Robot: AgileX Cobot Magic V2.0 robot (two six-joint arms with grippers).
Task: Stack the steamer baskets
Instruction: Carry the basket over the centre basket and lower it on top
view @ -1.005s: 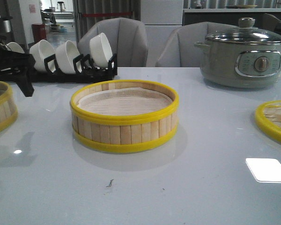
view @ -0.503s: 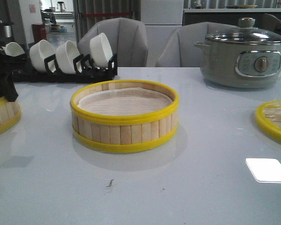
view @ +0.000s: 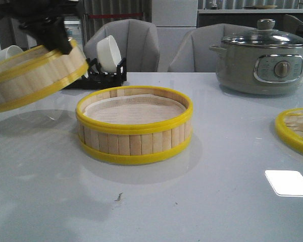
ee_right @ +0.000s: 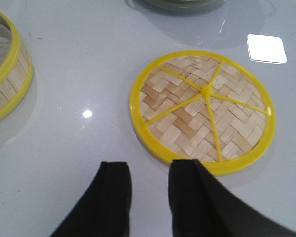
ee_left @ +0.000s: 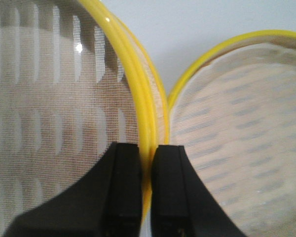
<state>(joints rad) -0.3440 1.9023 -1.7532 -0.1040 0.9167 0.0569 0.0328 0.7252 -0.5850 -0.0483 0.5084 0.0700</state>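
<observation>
At centre frame on the pale grey glossy table sits one round bamboo-slat steamer basket with yellow rims. Its twin, the lifted steamer basket, hangs tilted at upper left, its near edge just left of and above the resting one, so the coming move runs rightward. The left gripper pinches its wall; the right gripper, fingers apart and empty, hovers near one woven yellow-rimmed lid. Two baskets, one lid.

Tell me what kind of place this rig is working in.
Probably a dining or kitchen-style demo room: a glossy white table holds an electric pot with a glass lid, a rack of white bowls and bamboo steamer baskets, with grey upholstered chairs behind it.
</observation>
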